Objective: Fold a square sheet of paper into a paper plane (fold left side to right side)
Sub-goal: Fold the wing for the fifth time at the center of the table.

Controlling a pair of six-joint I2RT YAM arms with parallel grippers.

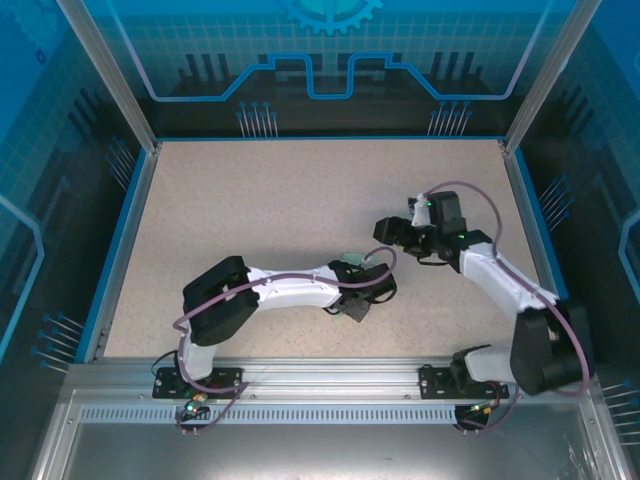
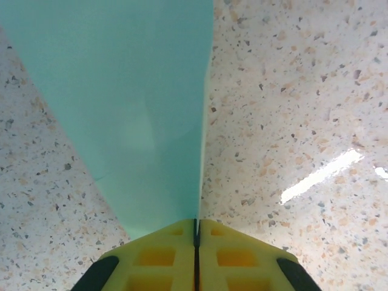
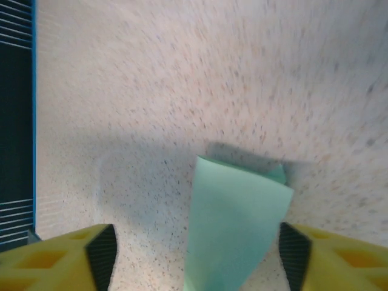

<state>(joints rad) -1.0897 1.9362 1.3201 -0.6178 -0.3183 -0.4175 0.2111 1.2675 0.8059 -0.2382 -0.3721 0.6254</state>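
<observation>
The square sheet of paper (image 2: 133,115) is pale mint green and folded into a narrow tapering shape like a paper plane. My left gripper (image 2: 196,227) is shut on its narrow end, with the yellow fingers pressed together on the fold edge and the paper fanning out above the speckled table. From above, the left gripper (image 1: 358,283) sits at mid-table with a bit of the paper (image 1: 349,258) showing beside it. My right gripper (image 3: 197,248) is open wide. The paper's broad end (image 3: 236,212) lies beyond and below its fingers, touching neither. The right gripper (image 1: 393,231) is just right of the paper.
The speckled beige table (image 1: 260,210) is bordered by a blue rim (image 1: 120,240) and transparent enclosure walls. A metal rail (image 1: 330,375) carrying both arm bases runs along the near edge. A dark slotted wall (image 3: 15,121) lies at the left of the right wrist view.
</observation>
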